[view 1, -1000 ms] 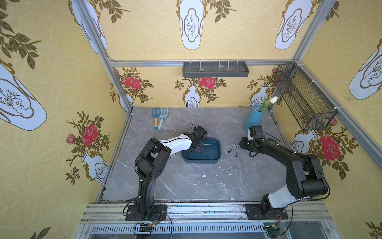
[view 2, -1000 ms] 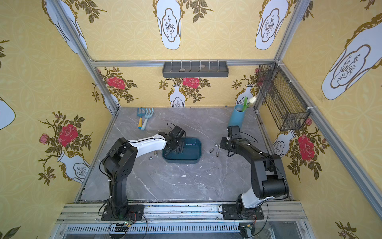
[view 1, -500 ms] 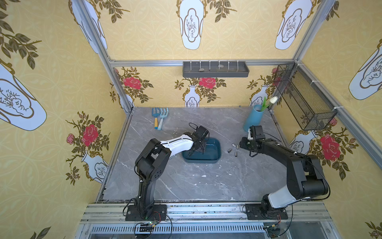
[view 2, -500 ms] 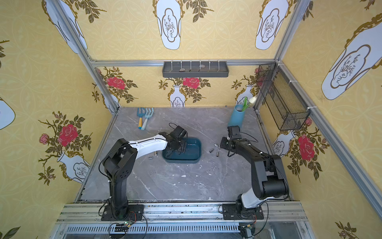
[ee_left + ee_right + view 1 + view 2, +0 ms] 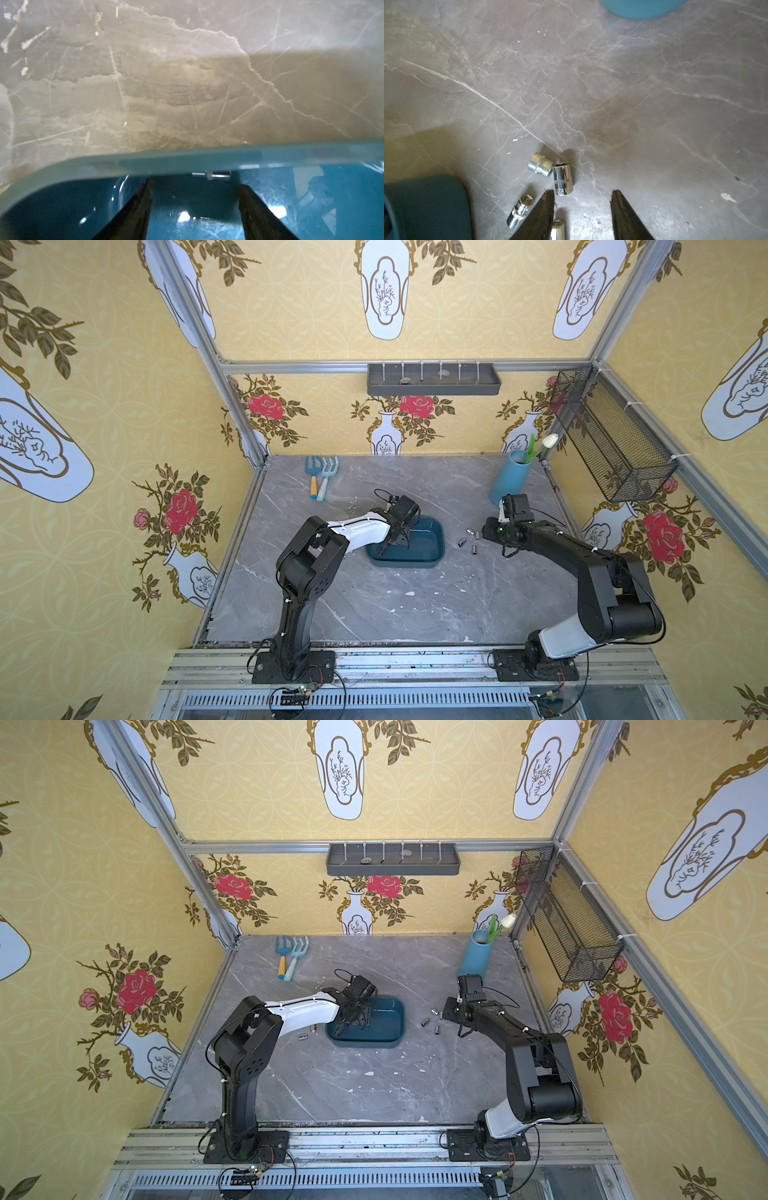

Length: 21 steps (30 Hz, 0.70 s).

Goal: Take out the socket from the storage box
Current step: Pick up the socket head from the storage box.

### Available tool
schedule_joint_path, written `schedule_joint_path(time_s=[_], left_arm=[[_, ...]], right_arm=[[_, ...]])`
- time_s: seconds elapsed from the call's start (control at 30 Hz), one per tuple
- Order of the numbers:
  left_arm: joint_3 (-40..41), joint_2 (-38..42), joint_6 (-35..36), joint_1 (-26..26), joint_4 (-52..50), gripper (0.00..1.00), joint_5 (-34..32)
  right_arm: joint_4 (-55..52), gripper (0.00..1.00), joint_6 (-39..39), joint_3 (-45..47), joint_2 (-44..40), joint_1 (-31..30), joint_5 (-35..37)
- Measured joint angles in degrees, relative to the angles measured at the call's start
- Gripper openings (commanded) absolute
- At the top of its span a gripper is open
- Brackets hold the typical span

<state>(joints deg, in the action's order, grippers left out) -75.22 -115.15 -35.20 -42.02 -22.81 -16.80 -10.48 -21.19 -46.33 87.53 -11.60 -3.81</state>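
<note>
The dark teal storage box [image 5: 405, 565] [image 5: 365, 1045] sits mid-table. My left gripper [image 5: 395, 541] [image 5: 353, 1021] reaches down into its left part. In the left wrist view the left gripper [image 5: 195, 185] is open over the box floor, with nothing between its fingers [image 5: 143, 199]. A small chrome socket [image 5: 212, 174] lies just past the fingertips, against the box wall under the rim [image 5: 187, 162]. My right gripper [image 5: 487, 531] [image 5: 582, 193] hovers open, low over the table to the right of the box.
Several loose sockets [image 5: 467, 541] [image 5: 562, 179] lie on the table by the right gripper, and two more [image 5: 309, 1033] lie left of the box. A blue vase with a tulip [image 5: 509, 481] stands at the back right. Garden tools [image 5: 322, 481] lie at the back left. A grey wall tray [image 5: 432, 379] and a wire basket [image 5: 611, 435] hang above.
My left gripper has dipped lower into the box toward its front-left part, and its jaws have narrowed a little. The right arm has not moved.
</note>
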Motion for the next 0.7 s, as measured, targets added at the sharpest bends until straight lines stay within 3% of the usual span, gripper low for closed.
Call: schedule_joint_path(time_s=[0.47,0.7], left_arm=[[2.9,0.4,-1.3,0.0,9.5,0.64,-0.5],[3.1,-0.2,-1.5,0.0,11.9,0.58,-1.2]], right_arm=[[0.2,0.49,0.0,0.2,0.0,0.0,-0.4],[0.2,0.49,0.0,0.2,0.0,0.0,-0.4]])
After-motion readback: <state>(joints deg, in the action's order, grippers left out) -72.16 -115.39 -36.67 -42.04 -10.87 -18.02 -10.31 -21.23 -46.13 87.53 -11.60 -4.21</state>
